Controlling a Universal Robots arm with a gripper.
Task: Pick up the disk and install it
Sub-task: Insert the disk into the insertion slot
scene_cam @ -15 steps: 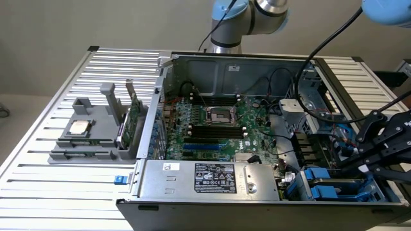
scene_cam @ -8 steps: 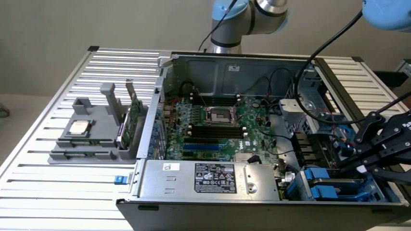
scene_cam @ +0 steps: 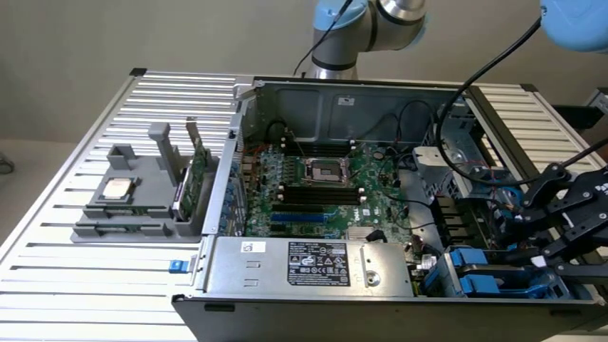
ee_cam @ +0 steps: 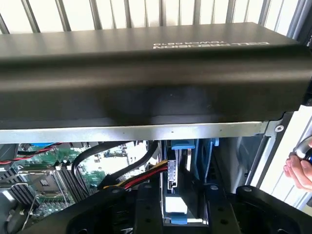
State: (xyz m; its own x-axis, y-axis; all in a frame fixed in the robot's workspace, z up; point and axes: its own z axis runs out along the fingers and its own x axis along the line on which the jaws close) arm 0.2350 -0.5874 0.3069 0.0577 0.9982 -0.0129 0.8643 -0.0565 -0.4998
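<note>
Jaws look parted around the disk [ee_cam: 178, 204], though whether they grip it I cannot tell; the gripper [scene_cam: 551, 260] hangs over the blue drive bay [scene_cam: 485, 281] at the computer case [scene_cam: 285, 296] corner. Cables [ee_cam: 134, 178] just beside the slot could snag the carrier and leave it cocked.

Exterior view looks down from high; wrist view peers closely into the computer case [scene_cam: 380, 214].
</note>
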